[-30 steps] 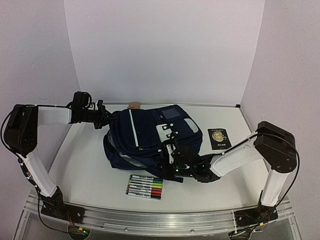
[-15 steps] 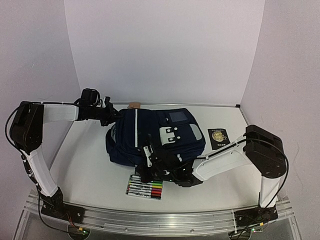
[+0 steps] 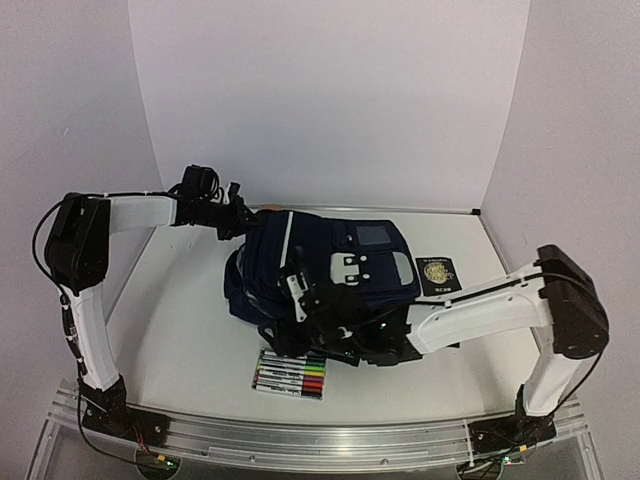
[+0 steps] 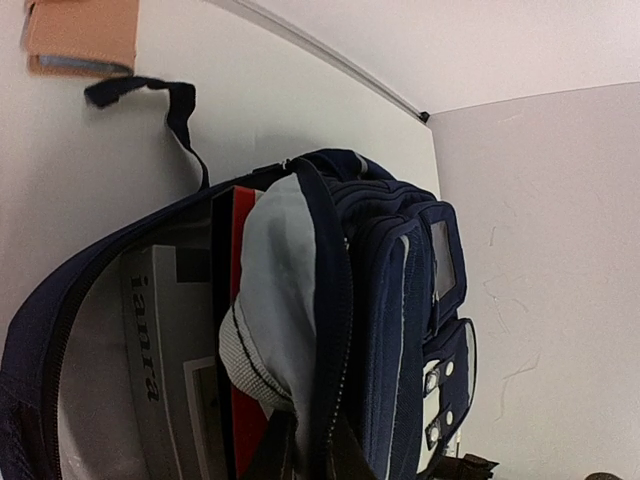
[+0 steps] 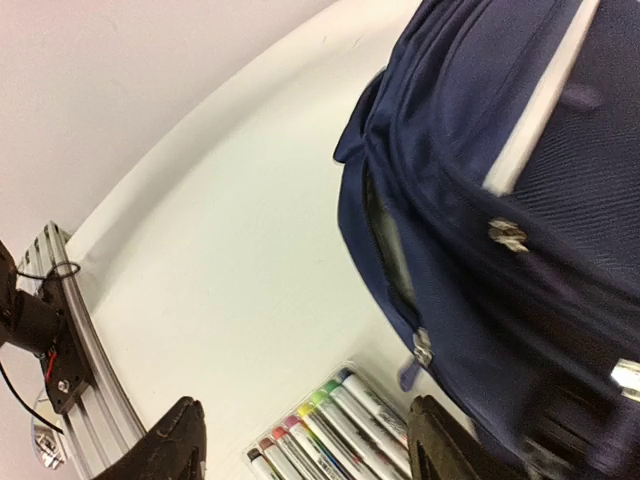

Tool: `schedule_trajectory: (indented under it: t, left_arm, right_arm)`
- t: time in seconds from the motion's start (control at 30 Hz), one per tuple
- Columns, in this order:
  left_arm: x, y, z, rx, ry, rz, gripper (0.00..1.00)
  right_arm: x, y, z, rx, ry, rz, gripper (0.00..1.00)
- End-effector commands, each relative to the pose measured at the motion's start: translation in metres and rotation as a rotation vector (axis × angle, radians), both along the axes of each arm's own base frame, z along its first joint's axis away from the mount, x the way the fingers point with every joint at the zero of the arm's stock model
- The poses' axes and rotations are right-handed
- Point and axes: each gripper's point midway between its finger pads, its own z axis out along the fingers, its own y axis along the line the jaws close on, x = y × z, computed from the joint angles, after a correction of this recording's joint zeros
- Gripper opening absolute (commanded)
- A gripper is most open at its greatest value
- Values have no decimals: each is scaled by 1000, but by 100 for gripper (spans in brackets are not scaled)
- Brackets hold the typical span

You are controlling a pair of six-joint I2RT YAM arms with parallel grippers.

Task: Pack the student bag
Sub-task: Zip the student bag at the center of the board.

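On the white desk (image 3: 180, 320) the student bag (image 3: 330, 260) lies at the middle, its open rim pinched tight in the left fingers (image 4: 265, 460), the right fingers (image 5: 175, 440) spread empty above the marker pack (image 3: 290, 374) just in front, a dark gold-crested booklet (image 3: 438, 276) at its right.

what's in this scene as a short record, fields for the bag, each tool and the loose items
bag: student bag on the table, main compartment open, grey and red book inside
left tool: left tool shut on the rim of the bag's opening
right tool: right tool open, holding nothing, by the bag's near side close to the marker set
markers: flat on the table in front of the bag
other: dark booklet with gold emblem right of the bag; tan item behind it
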Motion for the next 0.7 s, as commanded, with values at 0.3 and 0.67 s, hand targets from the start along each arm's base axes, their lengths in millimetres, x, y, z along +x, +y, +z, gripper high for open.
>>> schedule_trajectory:
  t: [0.3, 0.67]
  left_arm:
    - [-25, 55, 82, 265, -269, 100, 83]
    - [-117, 76, 42, 178, -110, 163, 91]
  right_arm:
    - [20, -58, 4, -374, -272, 68, 96]
    - [65, -59, -32, -767, -527, 31, 94]
